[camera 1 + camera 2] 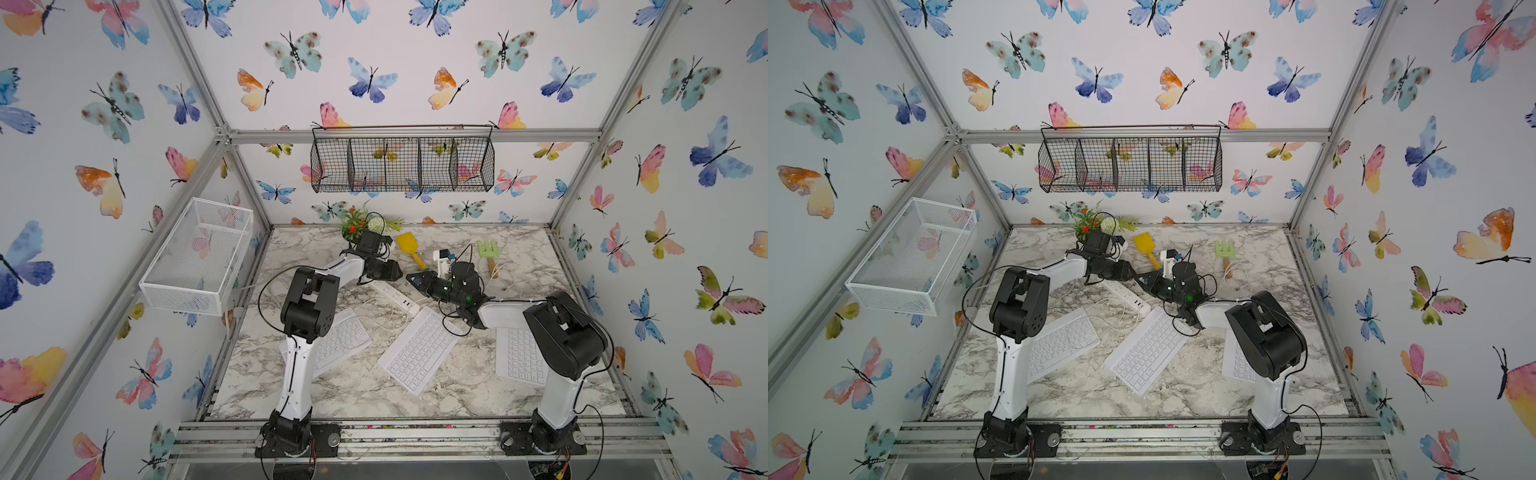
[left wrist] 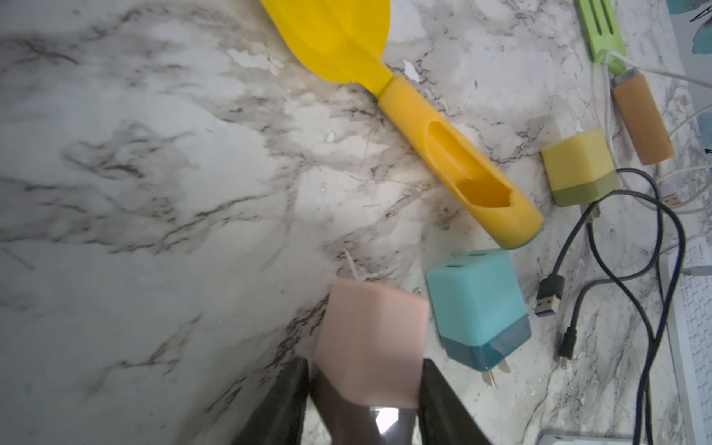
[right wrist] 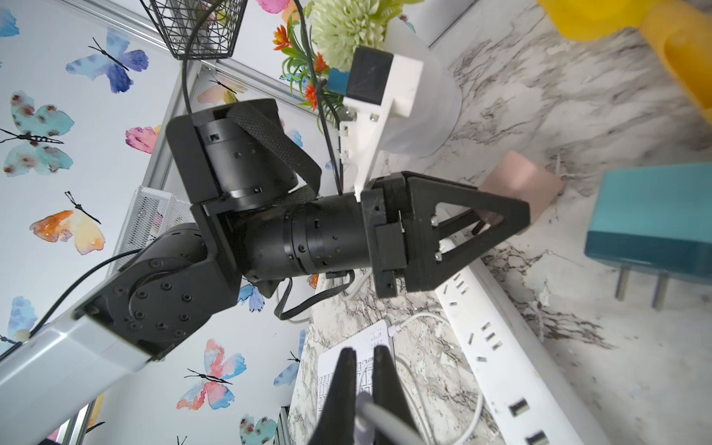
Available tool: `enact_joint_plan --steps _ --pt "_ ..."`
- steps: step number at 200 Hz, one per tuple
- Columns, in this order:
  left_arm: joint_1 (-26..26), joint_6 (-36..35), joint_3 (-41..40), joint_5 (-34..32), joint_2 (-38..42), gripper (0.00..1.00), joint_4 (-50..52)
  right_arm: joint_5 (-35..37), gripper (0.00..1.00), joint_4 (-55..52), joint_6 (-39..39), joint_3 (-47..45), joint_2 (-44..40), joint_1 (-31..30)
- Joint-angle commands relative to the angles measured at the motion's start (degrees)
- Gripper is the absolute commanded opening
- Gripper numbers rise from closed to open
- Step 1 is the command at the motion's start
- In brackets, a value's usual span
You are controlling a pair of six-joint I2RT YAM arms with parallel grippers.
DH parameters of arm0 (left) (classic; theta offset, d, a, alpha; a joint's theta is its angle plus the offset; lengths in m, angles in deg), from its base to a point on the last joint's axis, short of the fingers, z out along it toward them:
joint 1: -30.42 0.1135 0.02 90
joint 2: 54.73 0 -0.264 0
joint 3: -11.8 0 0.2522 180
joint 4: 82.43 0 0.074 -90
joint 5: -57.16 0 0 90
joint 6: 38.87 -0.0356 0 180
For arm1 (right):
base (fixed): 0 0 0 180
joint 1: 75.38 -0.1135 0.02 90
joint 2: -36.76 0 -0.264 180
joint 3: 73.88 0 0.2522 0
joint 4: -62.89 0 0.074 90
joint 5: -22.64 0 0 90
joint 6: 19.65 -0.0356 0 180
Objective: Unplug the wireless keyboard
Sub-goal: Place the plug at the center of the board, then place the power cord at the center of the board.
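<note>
Marble table (image 1: 374, 399). Divided black wire basket (image 1: 403, 164) on back wall and white mesh basket (image 1: 199, 257) on side wall, wallpaper showing through both. White wireless keyboard (image 1: 419, 349) lies angled mid-table, just beside white power strip (image 1: 395, 297); key legends too small to read. White pot (image 3: 420, 115) holds fake flowers (image 3: 346, 23). Left gripper (image 2: 365, 360) part-open astride pink adapter (image 2: 373, 327), grip unclear. Right gripper (image 3: 364, 350) pinched on white cable (image 3: 381, 420).

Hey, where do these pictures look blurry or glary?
Left wrist view: the pink cube charger inside the left claw is smeared, with a white glare spot on its glossy base; the yellow plastic shovel is sharper. Right wrist view: the teal cube charger and the right claw, shut on a white cable, are soft.
</note>
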Motion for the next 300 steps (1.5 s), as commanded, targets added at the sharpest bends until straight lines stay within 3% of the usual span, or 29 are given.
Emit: enact_joint_plan --steps 1,33,92,121,158,225,273,300 --pt "0.56 -0.99 1.67 2.14 -1.71 0.55 4.32 -1.62 0.02 -1.59 1.83 1.91 1.46 0.22" --pt "0.62 -1.64 0.63 1.25 1.78 0.6 5.82 -2.76 0.02 -6.68 6.55 4.37 2.89 0.12" --pt "3.72 1.67 -13.98 -3.18 19.26 0.61 -0.79 -12.39 0.02 -20.48 21.02 14.88 6.67 -3.64" --pt "7.67 7.42 -24.07 -5.13 28.63 0.62 -5.33 -20.84 0.02 -20.96 22.13 19.58 9.79 -5.77" --pt "10.32 8.61 -31.51 -9.99 35.71 0.62 -1.93 -24.34 0.03 -19.61 20.09 19.72 11.77 -6.89" --pt "11.64 13.09 -45.41 -14.46 43.27 0.62 -1.64 -18.03 0.11 -39.03 30.32 21.26 14.16 -7.77" --pt "12.49 15.63 -47.2 -16.97 45.0 0.61 3.49 -14.93 0.34 -52.32 38.05 22.9 12.99 -7.77" --pt "12.53 16.67 -48.1 -21.22 46.83 0.6 6.77 -12.12 0.41 -56.26 40.4 22.12 9.95 -7.77"
